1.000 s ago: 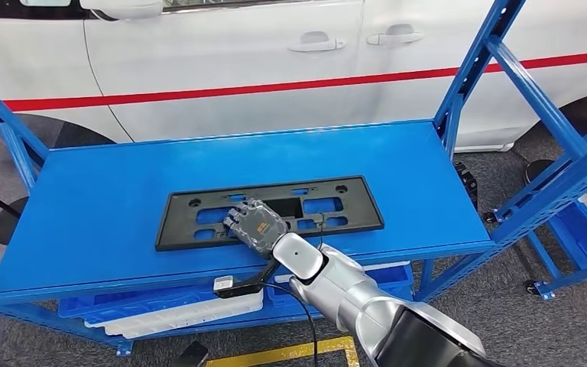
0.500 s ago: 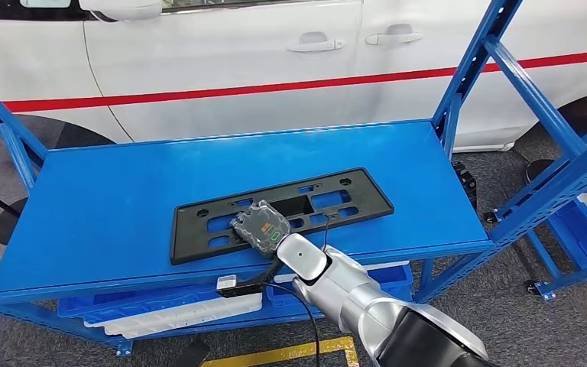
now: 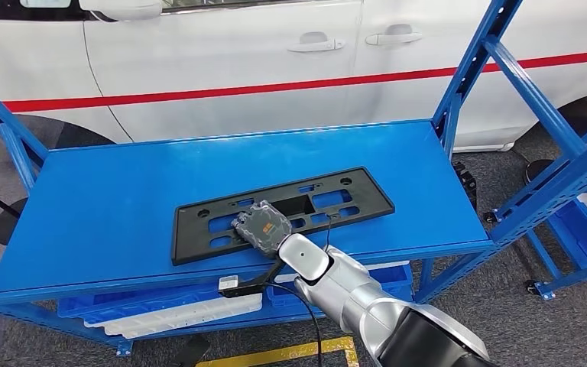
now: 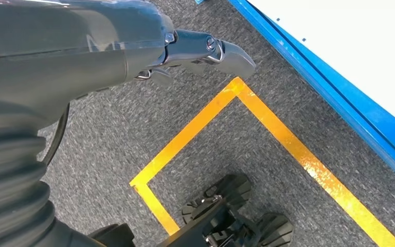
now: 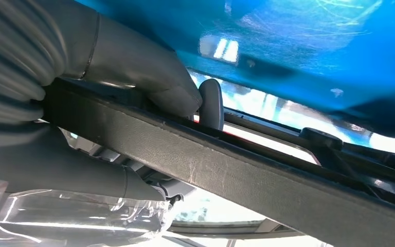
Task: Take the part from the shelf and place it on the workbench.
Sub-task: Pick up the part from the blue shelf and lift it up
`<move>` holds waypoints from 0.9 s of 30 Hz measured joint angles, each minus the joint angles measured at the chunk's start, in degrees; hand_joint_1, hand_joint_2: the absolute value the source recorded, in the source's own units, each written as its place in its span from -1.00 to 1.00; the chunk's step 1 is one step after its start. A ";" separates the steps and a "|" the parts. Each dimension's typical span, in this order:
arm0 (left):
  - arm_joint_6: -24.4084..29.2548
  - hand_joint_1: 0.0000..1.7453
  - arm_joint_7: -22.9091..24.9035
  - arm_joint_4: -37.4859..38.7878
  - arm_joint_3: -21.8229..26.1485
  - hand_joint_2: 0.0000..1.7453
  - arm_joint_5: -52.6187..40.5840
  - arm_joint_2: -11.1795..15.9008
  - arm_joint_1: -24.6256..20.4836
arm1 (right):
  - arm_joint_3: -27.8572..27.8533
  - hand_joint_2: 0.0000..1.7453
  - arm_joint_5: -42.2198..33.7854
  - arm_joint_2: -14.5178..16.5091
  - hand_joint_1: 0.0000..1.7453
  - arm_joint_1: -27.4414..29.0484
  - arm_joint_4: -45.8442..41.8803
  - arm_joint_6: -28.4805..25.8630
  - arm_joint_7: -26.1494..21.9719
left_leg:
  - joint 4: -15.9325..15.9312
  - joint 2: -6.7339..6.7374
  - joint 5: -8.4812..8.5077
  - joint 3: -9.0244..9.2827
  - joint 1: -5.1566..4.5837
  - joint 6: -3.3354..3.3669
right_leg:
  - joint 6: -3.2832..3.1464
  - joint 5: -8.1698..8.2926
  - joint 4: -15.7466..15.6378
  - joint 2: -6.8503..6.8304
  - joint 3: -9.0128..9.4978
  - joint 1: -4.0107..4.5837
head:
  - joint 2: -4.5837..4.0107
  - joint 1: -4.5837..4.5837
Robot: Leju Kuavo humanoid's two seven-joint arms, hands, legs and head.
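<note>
From the head view, we see our right hand point(image 3: 262, 226) lying over the near edge of the part point(image 3: 283, 212), a long black frame with cut-outs that lies on the blue shelf point(image 3: 107, 199). The part's long axis runs across the shelf from our left to our right, its right end slightly farther from us, and our hand sits a little left of its middle, so the longer stretch of the frame extends to our right. The near shelf edge is just beside the hand; open blue surface lies on every other side of the part, and the blue uprights point(image 3: 470, 69) stand well apart from it on the right. We judge a lift up and back toward us has the most room. In the left wrist view, our left hand point(image 4: 205, 51) hangs over grey carpet with yellow floor tape point(image 4: 283, 139); its fingers are open, and it is far from the part. In the right wrist view, our thumb and fingers point(image 5: 211, 103) close around the part's black bar point(image 5: 236, 175), gripping it.
</note>
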 joint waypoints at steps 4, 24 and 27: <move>-0.75 -1.00 -0.63 0.00 0.02 1.00 -0.36 0.00 0.01 | -0.32 1.00 -0.10 -0.02 1.00 0.10 0.00 -0.45 -0.08 | 0.00 0.00 0.00 0.00 0.00 0.00 | 0.00 0.00 0.00 0.00 0.00 0.00 | 0.00 0.00; -2.36 -1.00 -2.21 0.00 2.54 1.00 -0.24 0.00 0.03 | -1.99 1.00 -1.31 -0.82 1.00 2.37 -4.37 -2.37 -2.95 | 0.00 0.00 -0.01 -0.04 0.00 0.00 | 0.00 0.00 0.00 0.02 -0.05 0.02 | 0.00 0.00; -2.17 -1.00 -2.48 0.00 3.11 1.00 -0.28 0.00 0.09 | -2.43 1.00 -2.73 -1.61 1.00 3.90 -7.87 -2.11 -4.25 | 0.00 0.00 -0.01 -0.04 0.00 0.00 | 0.00 -0.01 0.00 0.02 -0.05 0.03 | 0.00 0.00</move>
